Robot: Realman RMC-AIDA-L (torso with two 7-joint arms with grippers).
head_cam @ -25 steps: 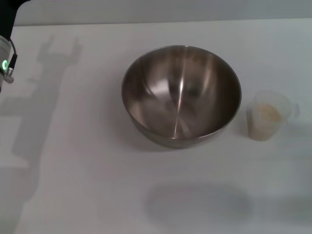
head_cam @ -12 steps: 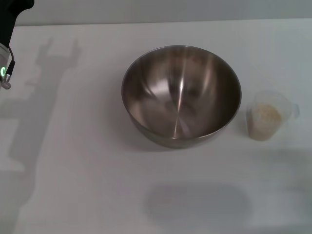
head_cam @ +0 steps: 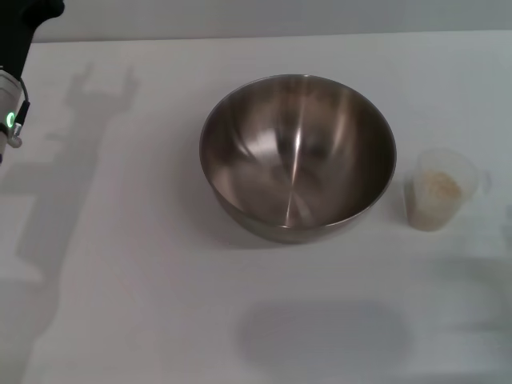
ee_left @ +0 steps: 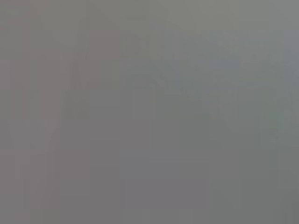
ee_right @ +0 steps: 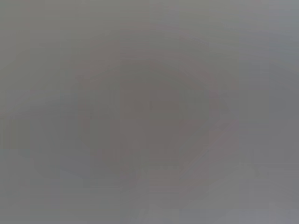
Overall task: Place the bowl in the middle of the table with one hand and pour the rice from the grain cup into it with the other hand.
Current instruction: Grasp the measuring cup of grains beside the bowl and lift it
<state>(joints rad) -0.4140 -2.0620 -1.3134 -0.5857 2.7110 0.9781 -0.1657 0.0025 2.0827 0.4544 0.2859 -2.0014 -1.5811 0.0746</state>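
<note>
Bowl [head_cam: 297, 156]: upright and empty near mid-desk [head_cam: 144, 280].
Grain cup [head_cam: 442, 190]: upright just beside the bowl on the robot's right, holding rice [head_cam: 438, 186].
Left hand [head_cam: 11, 88]: only a part shows at the desk's far left edge; finger state cannot be told.
Right hand: not visible.
Risk: the light cup may tip and spill rice if approached off-centre.
</note>
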